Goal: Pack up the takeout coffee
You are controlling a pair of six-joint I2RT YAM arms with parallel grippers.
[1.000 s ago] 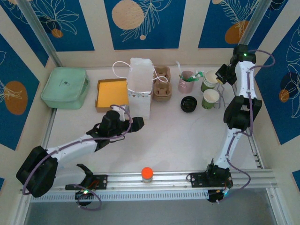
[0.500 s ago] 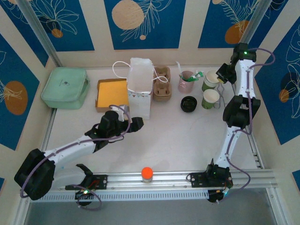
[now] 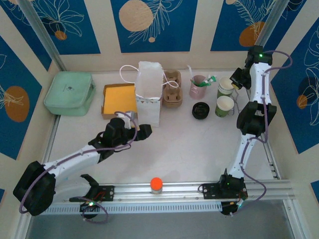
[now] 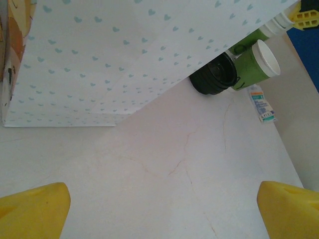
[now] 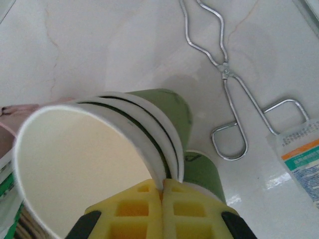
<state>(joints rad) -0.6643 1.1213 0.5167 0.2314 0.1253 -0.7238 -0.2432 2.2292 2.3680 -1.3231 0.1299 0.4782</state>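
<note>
Right tool (image 5: pixel 162 188) pinches rim of stacked green cups (image 5: pixel 172 112).

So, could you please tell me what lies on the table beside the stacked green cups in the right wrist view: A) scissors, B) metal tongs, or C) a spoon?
B: wire metal tongs lie flat on the table just beside the stacked green cups.
</note>
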